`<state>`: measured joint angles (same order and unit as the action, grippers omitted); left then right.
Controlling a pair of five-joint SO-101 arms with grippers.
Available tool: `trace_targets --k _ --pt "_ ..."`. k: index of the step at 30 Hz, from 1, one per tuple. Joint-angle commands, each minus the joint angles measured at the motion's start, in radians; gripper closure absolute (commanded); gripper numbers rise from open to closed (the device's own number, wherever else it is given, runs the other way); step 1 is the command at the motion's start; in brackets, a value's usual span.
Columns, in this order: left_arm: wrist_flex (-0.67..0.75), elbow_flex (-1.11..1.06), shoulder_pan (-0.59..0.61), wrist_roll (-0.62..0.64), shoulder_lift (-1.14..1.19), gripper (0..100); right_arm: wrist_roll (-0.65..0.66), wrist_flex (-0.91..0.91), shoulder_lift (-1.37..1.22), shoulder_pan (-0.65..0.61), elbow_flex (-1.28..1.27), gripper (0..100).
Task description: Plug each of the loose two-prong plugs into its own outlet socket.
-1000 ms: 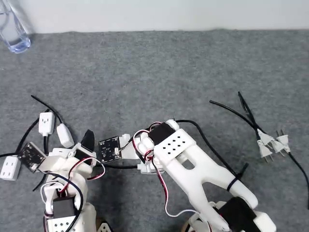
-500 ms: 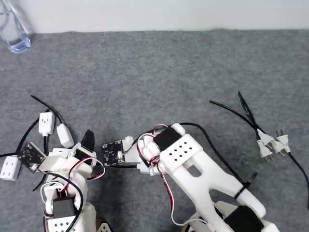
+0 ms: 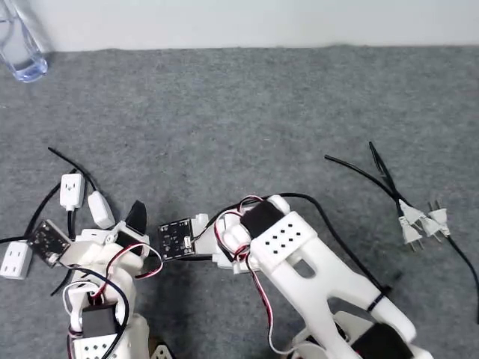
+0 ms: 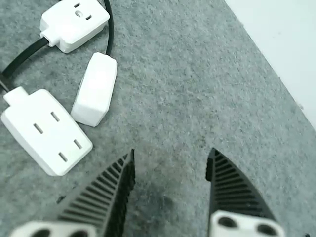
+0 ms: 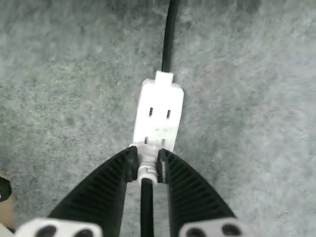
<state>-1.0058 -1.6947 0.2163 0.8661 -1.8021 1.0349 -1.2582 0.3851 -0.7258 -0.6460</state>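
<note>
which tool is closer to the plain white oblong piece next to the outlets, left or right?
Left. The left tool hangs open just short of the oblong piece, not touching it. The right tool is farther off, shut on a plug at another outlet block.

left pincer (image 4: 170,159): jaws apart | right pincer (image 5: 147,153): clamped on plug (image 5: 147,174)

Outlet sockets: three. First socket (image 3: 71,191), second socket (image 3: 15,259), third socket (image 5: 159,116). Plug (image 5: 147,170) at the third: one. Loose plugs (image 3: 423,223): two clear, possibly three. White block (image 3: 99,209): one.
</note>
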Motion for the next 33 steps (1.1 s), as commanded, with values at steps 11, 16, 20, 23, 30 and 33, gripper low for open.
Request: trace_targets --k 11,16,20,23,30,33 --pt "-0.002 0.012 -0.023 -0.008 -0.002 77 -0.025 0.044 0.038 -0.018 0.003 99.0" --pt "-0.002 0.012 -0.025 -0.008 -0.002 77 -0.025 0.068 0.038 -0.015 -0.008 99.0" --pt "-0.002 0.012 -0.025 -0.008 -0.002 77 -0.025 0.073 0.036 -0.013 -0.023 99.0" --pt "-0.002 0.012 -0.025 -0.008 -0.002 77 -0.025 0.084 0.036 -0.013 -0.035 99.0" --pt "-0.002 0.012 -0.025 -0.008 -0.002 77 -0.034 0.122 0.036 -0.012 -0.089 99.0" --pt "-0.002 0.012 -0.025 -0.008 -0.002 77 -0.044 0.122 0.038 -0.012 -0.092 99.0"
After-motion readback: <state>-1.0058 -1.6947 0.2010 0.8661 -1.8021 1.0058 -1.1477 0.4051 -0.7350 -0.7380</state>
